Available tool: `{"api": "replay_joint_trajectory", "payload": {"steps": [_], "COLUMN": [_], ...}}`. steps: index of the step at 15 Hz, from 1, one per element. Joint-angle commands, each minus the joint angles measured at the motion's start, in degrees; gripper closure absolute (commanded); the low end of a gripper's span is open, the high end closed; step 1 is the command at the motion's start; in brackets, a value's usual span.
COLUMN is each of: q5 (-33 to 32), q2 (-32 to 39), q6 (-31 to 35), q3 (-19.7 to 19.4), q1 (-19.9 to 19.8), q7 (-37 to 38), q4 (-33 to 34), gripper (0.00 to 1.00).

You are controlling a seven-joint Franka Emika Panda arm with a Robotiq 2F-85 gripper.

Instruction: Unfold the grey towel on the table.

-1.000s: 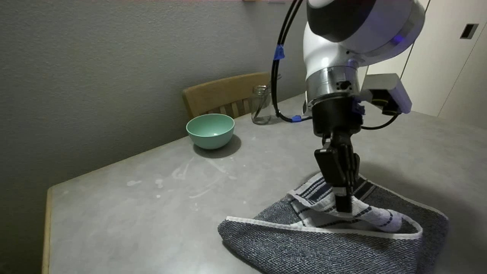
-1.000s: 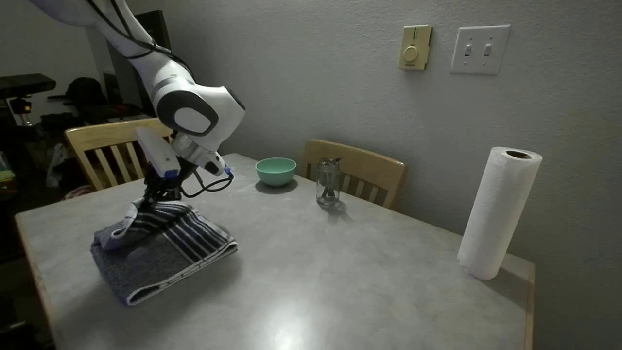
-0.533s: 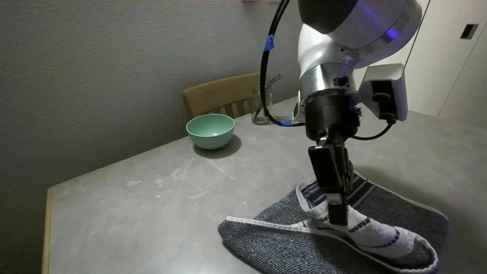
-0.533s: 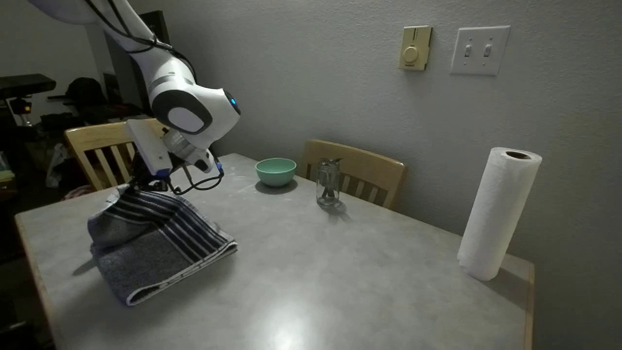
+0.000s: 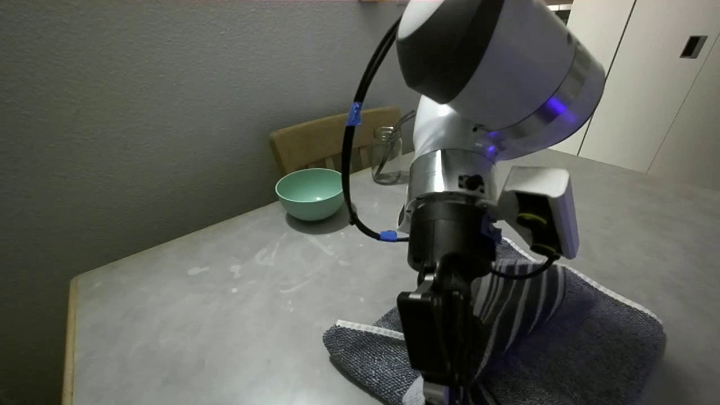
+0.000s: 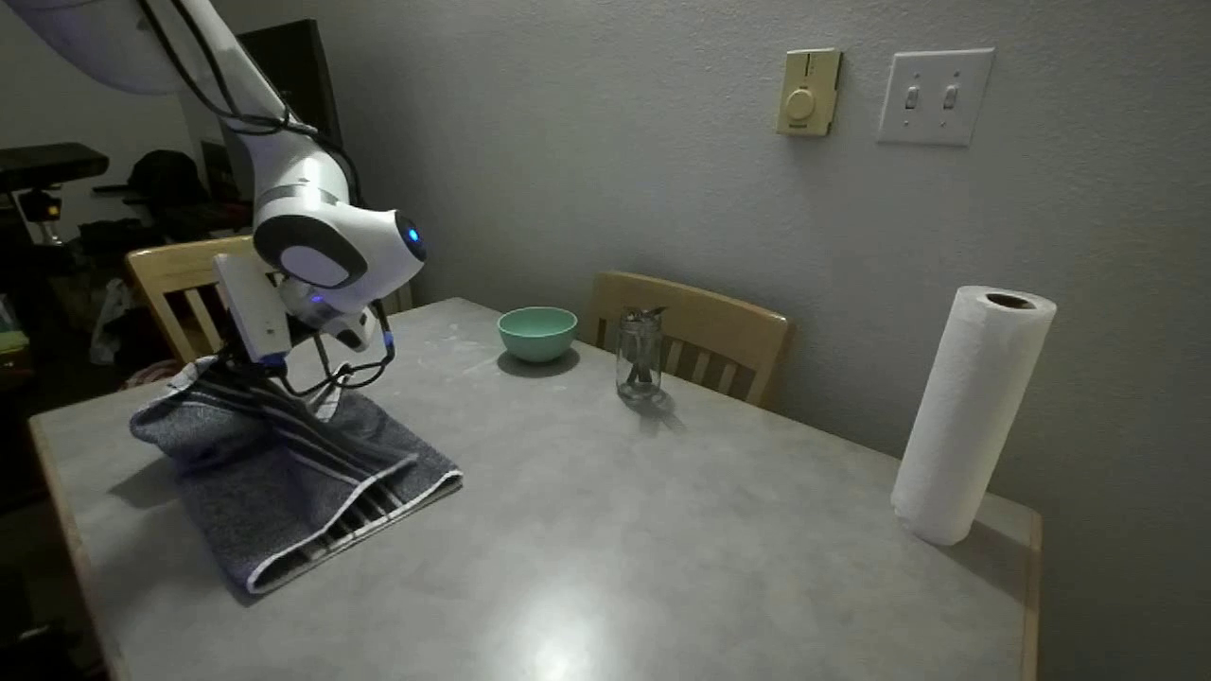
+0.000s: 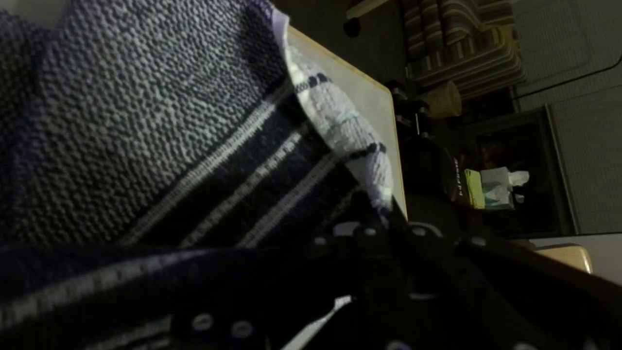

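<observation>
Near a grey wall (image 6: 605, 161) stands the table (image 6: 700, 539), and on it lies the grey towel (image 6: 270, 482), partly folded, of which one raised edge is pinched by the gripper (image 7: 383, 214).

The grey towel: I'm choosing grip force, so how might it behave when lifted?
The grey towel will probably flop: its raised part bends in folds. It likely won't slip: its weave looks coarse. It may bunch, as it overlaps itself.

2 exterior views overlook the same table (image 6: 624, 511).
</observation>
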Motion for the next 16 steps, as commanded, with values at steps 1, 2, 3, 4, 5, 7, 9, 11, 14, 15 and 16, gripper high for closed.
{"api": "replay_joint_trajectory", "payload": {"steps": [1,2,3,4,5,7,9,11,14,15,16], "q5": [1.9,1.4,0.9,0.6,0.3,-0.2,-1.2,-3.2,-5.6,-6.2,-6.5], "q2": [3.1,3.7,4.4,5.0,5.5,6.5,6.6,4.8,1.8,1.0,0.4], "q6": [2.4,2.9,3.4,3.4,3.4,2.8,3.0,3.9,5.4,5.9,6.7], "q3": [0.0,-0.1,-0.2,-0.2,-0.2,-0.3,-0.8,-2.1,-3.5,-3.9,-4.4], "q1": [2.2,2.7,3.3,3.6,3.8,4.0,4.4,4.9,4.1,3.8,3.5], "q7": [-1.2,-0.9,-0.5,-0.2,0.2,0.5,1.7,4.4,8.7,9.9,10.8], "q4": [2.5,2.9,3.7,4.3,5.1,6.4,6.9,5.4,1.9,0.8,-0.1], "gripper": [0.70,0.69,0.63,0.57,0.48,0.34,0.20,0.05,0.00,0.00,0.00]}}
